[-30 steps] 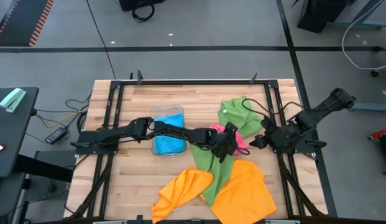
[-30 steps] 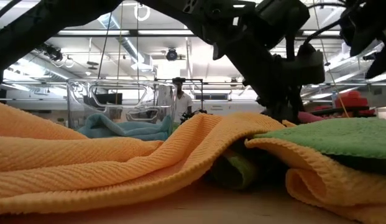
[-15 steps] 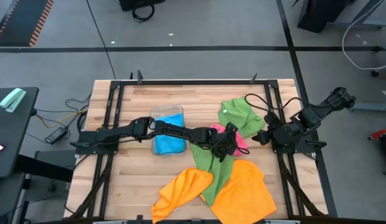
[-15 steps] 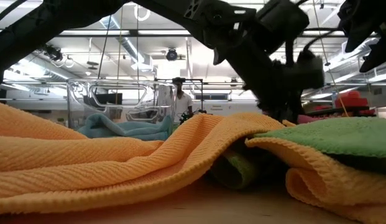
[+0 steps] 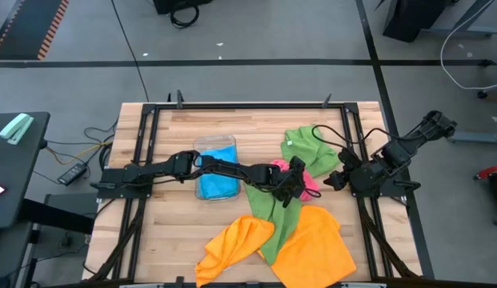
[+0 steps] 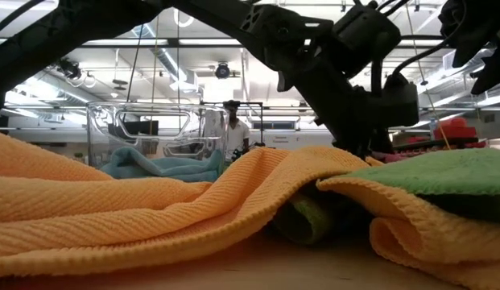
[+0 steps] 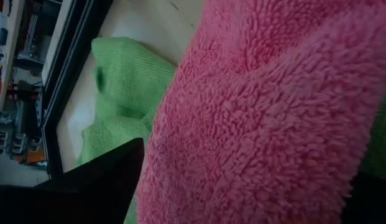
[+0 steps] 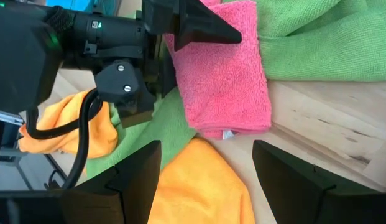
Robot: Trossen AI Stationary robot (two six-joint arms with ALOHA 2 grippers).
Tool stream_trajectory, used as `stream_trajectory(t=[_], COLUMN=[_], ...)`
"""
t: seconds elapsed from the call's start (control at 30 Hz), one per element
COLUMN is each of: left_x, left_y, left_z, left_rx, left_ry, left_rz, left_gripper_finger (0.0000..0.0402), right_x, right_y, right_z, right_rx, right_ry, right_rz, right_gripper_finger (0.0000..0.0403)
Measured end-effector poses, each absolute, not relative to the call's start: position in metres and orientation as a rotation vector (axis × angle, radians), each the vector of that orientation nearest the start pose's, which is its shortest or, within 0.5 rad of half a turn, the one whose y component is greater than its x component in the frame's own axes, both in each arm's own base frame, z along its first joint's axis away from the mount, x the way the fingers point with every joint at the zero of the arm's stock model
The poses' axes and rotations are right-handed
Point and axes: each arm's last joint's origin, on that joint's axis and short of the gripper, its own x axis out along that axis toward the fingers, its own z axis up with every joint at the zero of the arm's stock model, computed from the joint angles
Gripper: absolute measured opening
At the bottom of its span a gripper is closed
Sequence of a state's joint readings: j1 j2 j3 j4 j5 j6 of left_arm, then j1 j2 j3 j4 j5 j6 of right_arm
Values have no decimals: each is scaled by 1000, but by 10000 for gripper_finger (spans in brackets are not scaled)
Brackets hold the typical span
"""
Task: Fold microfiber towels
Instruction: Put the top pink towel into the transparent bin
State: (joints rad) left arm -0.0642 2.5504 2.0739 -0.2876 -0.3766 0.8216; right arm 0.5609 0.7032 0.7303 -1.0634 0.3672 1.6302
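Both sets of jaws stand apart, and you hold nothing in either. Your left gripper (image 5: pixel 294 178) reaches across the middle of the table (image 5: pixel 172 232) to the folded pink towel (image 5: pixel 310 178); in the right wrist view its fingers (image 8: pixel 202 28) are spread at the near edge of that towel, and the left wrist view is filled with pink pile at close range, with a dark finger at the edge of the picture. Whether the fingers touch the pink towel, you cannot tell.

Your right gripper (image 5: pixel 334 181) waits at the right side of the table, just beside the pink towel, its two fingers (image 8: pixel 133 180) apart with bare wood and cloth showing between them.

The pink towel lies flat as a neat rectangle, one end on a crumpled green towel (image 5: pixel 310 148) toward the far right corner, the other on a second green towel (image 5: pixel 272 220) that runs toward the near edge. Two orange towels lie at the near edge: a bunched one (image 5: pixel 232 242) on the left and a flatter one (image 5: pixel 316 248) on the right, the second green towel between them. A blue towel (image 5: pixel 217 178) sits inside a clear tray (image 5: pixel 214 142) left of centre.

In the low view, a person (image 6: pixel 232 129) stands in the room beyond the table.
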Motion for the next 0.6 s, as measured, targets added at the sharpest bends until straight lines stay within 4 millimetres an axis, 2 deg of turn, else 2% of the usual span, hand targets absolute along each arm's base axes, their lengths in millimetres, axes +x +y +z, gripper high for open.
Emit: stream_trajectory(t=[0.1,0.27,0.47,0.6], left_x=[553,554,553,553], left_y=[-23,-21,-31,-39], left_z=[127,125,127,139], left_rx=[939,935,960,915], left_ry=[823,813,818,799], left_rz=[-22,-17,15,26], left_gripper_finger=[345,292,208,149], right_x=[99,99,100,100], right_y=[51,51,51,51], right_z=[259,259,259,259], right_rx=[1039,1049,1048,1035], right_ry=[795,793,791,794], right_rz=[-578,-585,-581,-575], right_gripper_finger=[262,262,262,262])
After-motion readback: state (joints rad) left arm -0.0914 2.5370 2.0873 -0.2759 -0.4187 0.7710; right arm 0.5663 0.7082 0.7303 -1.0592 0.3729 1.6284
